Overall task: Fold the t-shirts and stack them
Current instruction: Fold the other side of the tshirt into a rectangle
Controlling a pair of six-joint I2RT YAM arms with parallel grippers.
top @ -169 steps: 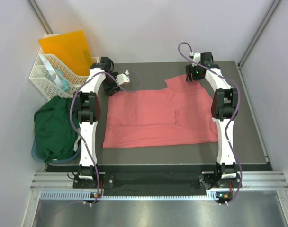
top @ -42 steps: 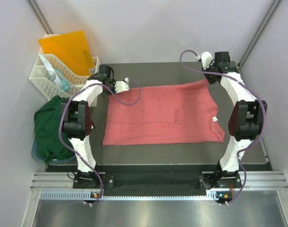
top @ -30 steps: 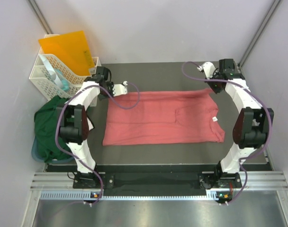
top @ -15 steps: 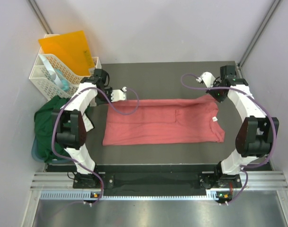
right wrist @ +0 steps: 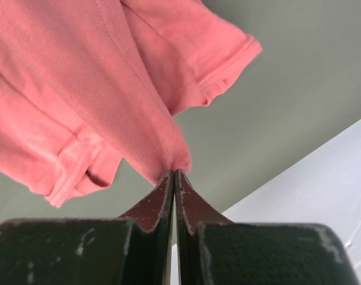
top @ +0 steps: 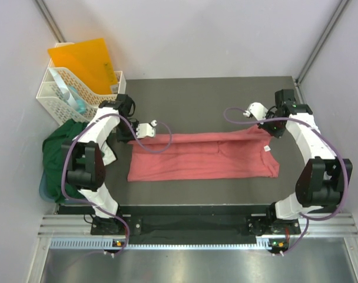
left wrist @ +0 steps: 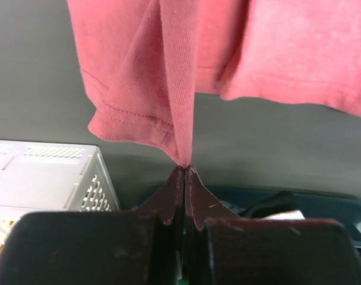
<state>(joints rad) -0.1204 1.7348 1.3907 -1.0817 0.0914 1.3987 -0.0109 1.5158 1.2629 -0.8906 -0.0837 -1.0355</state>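
Observation:
The salmon-pink t-shirt [top: 202, 158] lies as a long band across the dark table, its far edge lifted and partly doubled over toward the near side. At the band's left end, my left gripper [top: 133, 137] is shut on a pinch of the pink cloth [left wrist: 186, 71], and its fingertips [left wrist: 185, 168] press together. My right gripper [top: 266, 126] holds the right end in the same way, shut on the pink cloth [right wrist: 79, 89] at its tips [right wrist: 174, 173]. A small white neck label [top: 265, 150] shows near the right end. The dark green t-shirt [top: 61, 159] lies bunched off the table's left side.
A white plastic basket [top: 61, 89] holding an orange folder [top: 82, 62] stands at the back left, and its corner [left wrist: 44, 172] shows in the left wrist view. White walls close in on both sides. Bare dark table [top: 202, 100] lies beyond the pink shirt.
Both grippers have carried the pink shirt's far edge toward the near side, and the visible cloth has narrowed. Both have closed.

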